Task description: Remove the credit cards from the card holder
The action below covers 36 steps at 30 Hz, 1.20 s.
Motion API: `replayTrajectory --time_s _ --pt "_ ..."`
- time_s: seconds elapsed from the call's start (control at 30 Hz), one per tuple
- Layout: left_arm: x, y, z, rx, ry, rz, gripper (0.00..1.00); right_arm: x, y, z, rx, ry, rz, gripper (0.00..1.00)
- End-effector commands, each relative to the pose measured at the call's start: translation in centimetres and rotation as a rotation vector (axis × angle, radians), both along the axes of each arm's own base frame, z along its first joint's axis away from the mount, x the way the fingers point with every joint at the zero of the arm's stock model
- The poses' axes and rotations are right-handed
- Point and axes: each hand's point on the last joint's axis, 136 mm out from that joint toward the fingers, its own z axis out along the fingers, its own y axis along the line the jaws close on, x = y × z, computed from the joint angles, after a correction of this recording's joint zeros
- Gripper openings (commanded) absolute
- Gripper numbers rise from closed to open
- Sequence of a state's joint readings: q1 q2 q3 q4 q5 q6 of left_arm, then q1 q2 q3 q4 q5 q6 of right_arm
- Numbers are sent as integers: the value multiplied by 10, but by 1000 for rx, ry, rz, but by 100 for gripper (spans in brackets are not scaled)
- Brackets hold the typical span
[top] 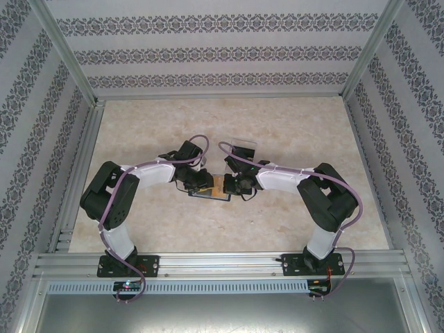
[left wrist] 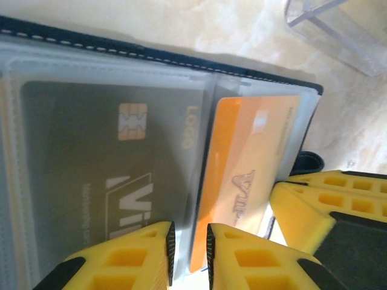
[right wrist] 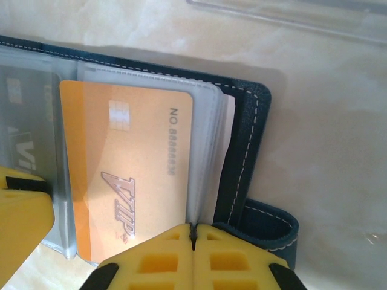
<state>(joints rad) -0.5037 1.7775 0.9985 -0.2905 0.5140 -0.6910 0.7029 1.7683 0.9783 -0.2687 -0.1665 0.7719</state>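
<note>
The navy card holder [top: 210, 189] lies open on the table between both grippers, its stitched cover [right wrist: 242, 151] and closing tab [right wrist: 269, 226] at the right. An orange-gold credit card [right wrist: 133, 169] sticks partly out of a clear sleeve toward the left. A dark grey card [left wrist: 109, 157] sits in the neighbouring sleeve. My right gripper [right wrist: 193, 232] is shut on the edge of the clear sleeves beside the orange card [left wrist: 254, 163]. My left gripper [left wrist: 191, 241] is open by a narrow gap, and the orange card's lower corner and sleeve edge lie in that gap.
A clear plastic box [top: 243, 149] stands just behind the card holder, its wall in the left wrist view [left wrist: 338, 30]. Both arms meet at the table's middle. Aluminium frame rails and patterned walls close in the sides.
</note>
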Motion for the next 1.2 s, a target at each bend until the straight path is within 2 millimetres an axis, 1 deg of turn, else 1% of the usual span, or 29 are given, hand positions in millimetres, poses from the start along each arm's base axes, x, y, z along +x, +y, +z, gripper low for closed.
replayTrajectory --time_s 0.0,0.07,0.23,0.47,0.57,0.63,0.67,0.93,0.97,1.1,1.17 --pt "-8 1 -10 37 24 -39 24 -16 -8 -22 -60 83 -4 5" --pt "-11 0 -15 33 39 -42 24 -16 -6 -22 -55 94 -3 5" --pt "-15 -2 -21 12 55 -40 24 -17 4 -23 -37 125 5 4" --pt "-16 -4 -20 1 56 -36 24 -18 12 -24 -31 143 21 4" --pt "-14 -5 -18 -9 54 -35 23 -19 11 -25 -36 147 21 5" --pt "-13 -8 -16 -25 53 -30 15 -19 10 -26 -39 147 22 5" --pt "-13 -9 -14 -32 55 -27 13 -20 9 -27 -41 149 21 5" --pt "-7 -8 1 -52 33 -5 10 -20 6 -30 -47 152 15 5" --pt "-6 -7 3 -53 30 -3 7 -19 6 -29 -46 151 15 6" --pt "-4 -2 8 -52 23 5 1 -19 3 -31 -52 151 8 10" --pt "-5 1 7 -45 24 5 0 -18 1 -31 -54 149 3 13"
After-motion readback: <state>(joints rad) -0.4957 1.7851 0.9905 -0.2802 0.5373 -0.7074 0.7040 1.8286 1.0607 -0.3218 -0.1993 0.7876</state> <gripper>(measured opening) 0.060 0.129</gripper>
